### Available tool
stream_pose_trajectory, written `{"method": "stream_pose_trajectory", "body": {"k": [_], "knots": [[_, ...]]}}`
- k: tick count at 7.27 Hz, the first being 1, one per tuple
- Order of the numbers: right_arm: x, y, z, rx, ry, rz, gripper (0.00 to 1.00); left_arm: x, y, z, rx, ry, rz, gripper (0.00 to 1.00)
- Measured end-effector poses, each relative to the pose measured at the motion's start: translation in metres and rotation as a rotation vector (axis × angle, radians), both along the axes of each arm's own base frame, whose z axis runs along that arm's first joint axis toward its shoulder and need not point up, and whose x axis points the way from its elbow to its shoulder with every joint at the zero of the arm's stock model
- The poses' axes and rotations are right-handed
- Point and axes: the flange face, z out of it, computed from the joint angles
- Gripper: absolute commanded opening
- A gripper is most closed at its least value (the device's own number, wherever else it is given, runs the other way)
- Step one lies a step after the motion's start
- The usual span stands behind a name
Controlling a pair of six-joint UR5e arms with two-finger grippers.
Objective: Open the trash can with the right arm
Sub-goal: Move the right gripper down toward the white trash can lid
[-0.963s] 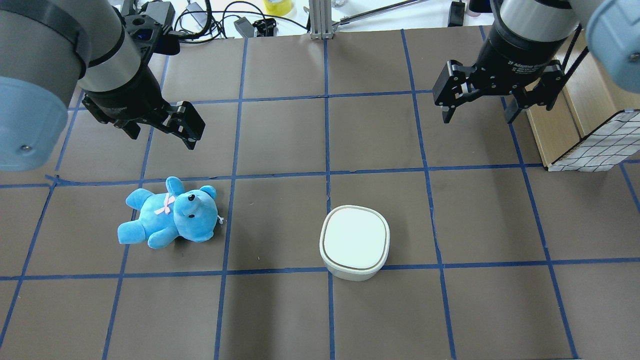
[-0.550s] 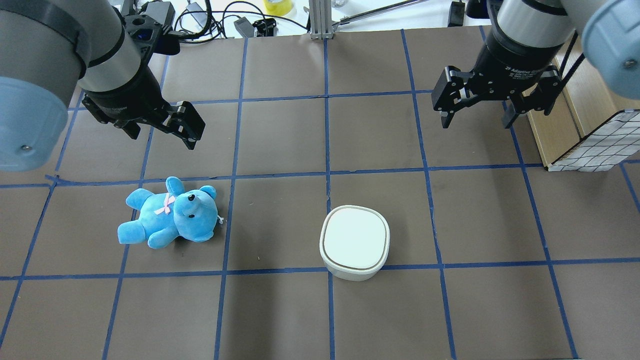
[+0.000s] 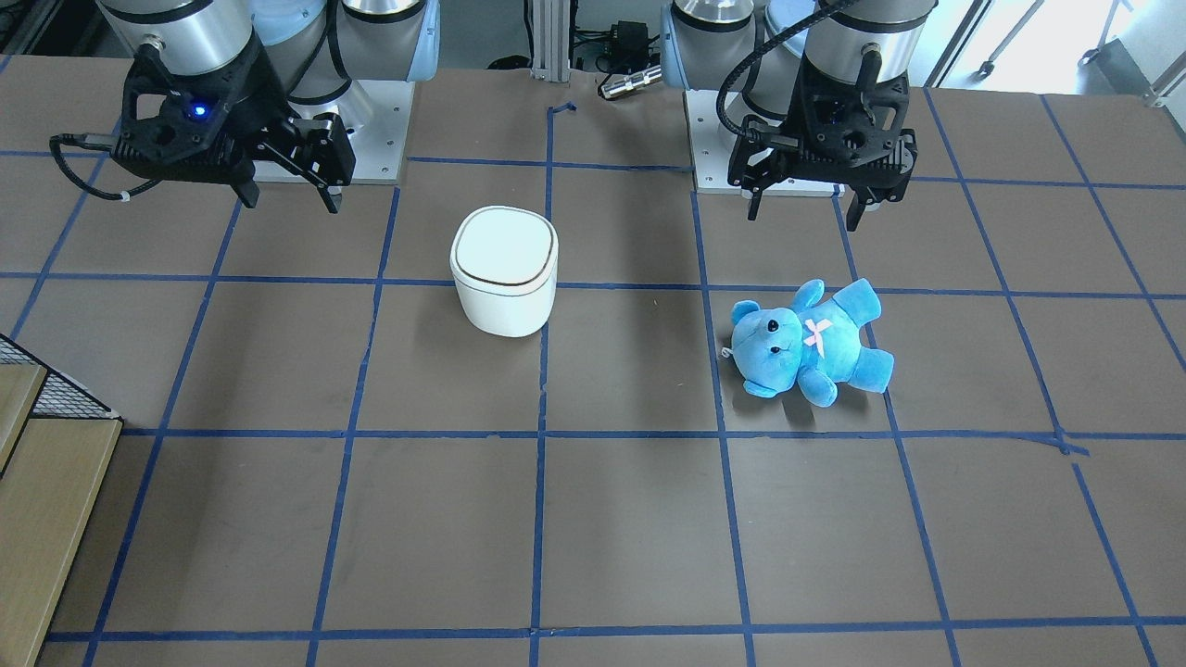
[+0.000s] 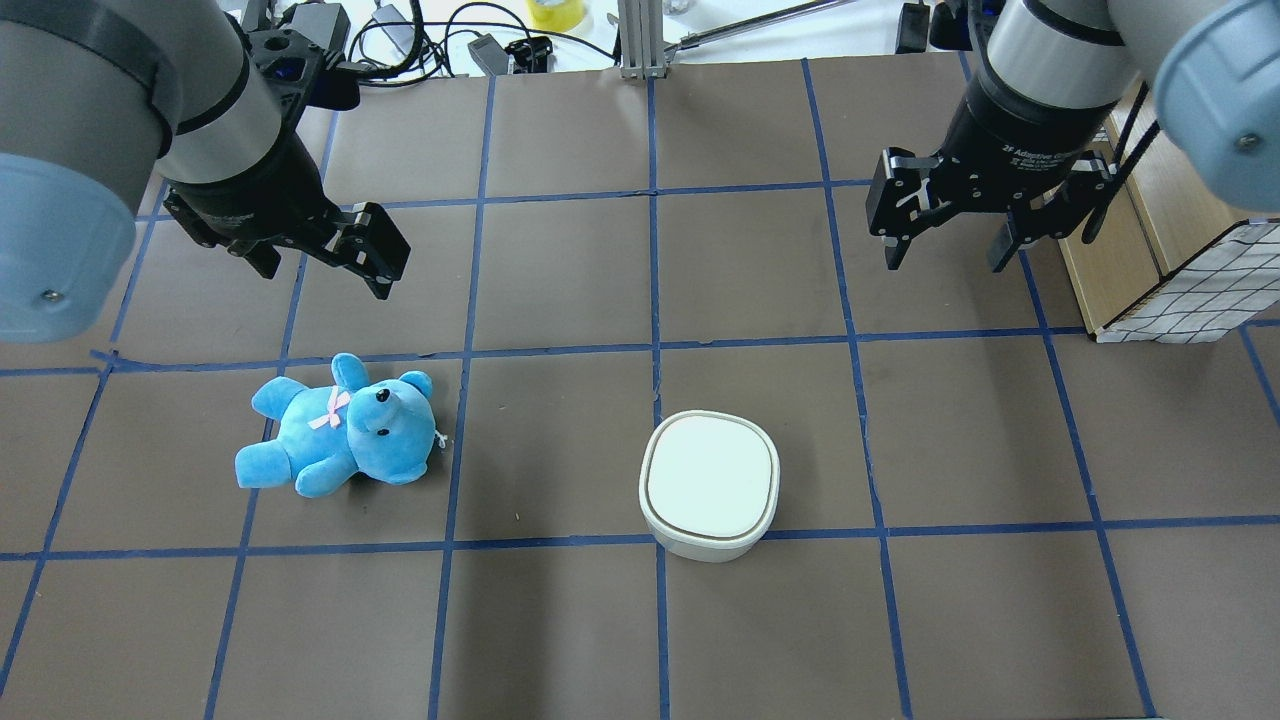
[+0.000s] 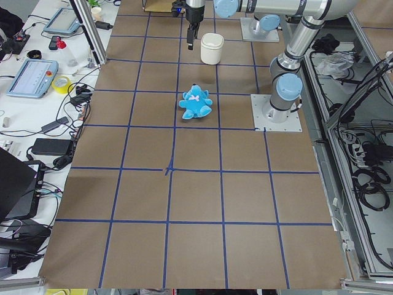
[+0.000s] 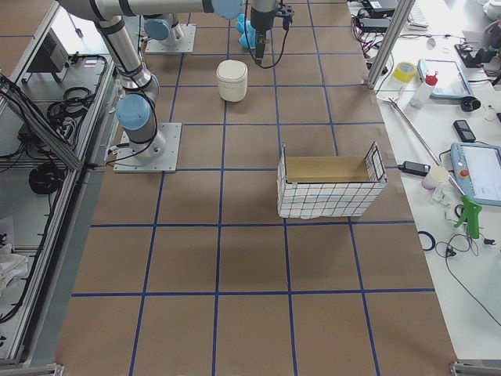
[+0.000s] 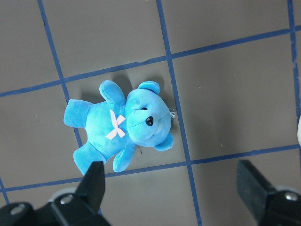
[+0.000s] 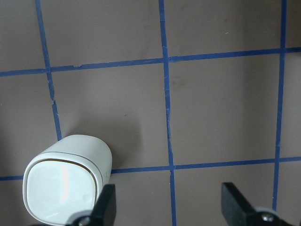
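Observation:
The white trash can (image 4: 710,485) stands on the brown mat with its flat lid shut; it also shows in the front view (image 3: 505,269) and at the lower left of the right wrist view (image 8: 66,186). My right gripper (image 4: 945,262), with a lit blue light, hangs open and empty above the mat, apart from the can, beyond it and to its right; in the front view (image 3: 290,202) it is to the can's left. My left gripper (image 4: 325,280) is open and empty above the blue teddy (image 4: 340,440).
A wire-mesh basket with a wooden box (image 4: 1180,270) stands at the right edge, close to my right arm. The teddy (image 7: 122,127) lies on its back left of the can. Cables and tools lie beyond the mat's far edge.
My right gripper has shifted slightly toward the trash can and turned a little, still open. The left arm, teddy and can have not moved.

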Motion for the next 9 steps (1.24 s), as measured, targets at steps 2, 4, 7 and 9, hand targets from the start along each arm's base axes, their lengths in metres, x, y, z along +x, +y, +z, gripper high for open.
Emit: {"method": "stream_pose_trajectory", "body": {"k": [2, 4, 7, 9], "knots": [[0.002, 0.005, -0.005, 0.019, -0.009, -0.020, 0.00, 0.000, 0.000, 0.000, 0.000, 0.001, 0.000, 1.00], [0.012, 0.013, -0.016, 0.066, -0.012, -0.043, 0.00, 0.000, 0.000, 0.000, 0.000, 0.001, 0.000, 1.00], [0.052, 0.034, -0.046, 0.129, -0.018, -0.056, 0.00, 0.000, 0.000, 0.000, 0.000, 0.001, 0.000, 1.00], [0.075, 0.045, -0.077, 0.130, -0.021, -0.053, 0.00, 0.000, 0.000, 0.000, 0.000, 0.001, 0.000, 1.00]]}}
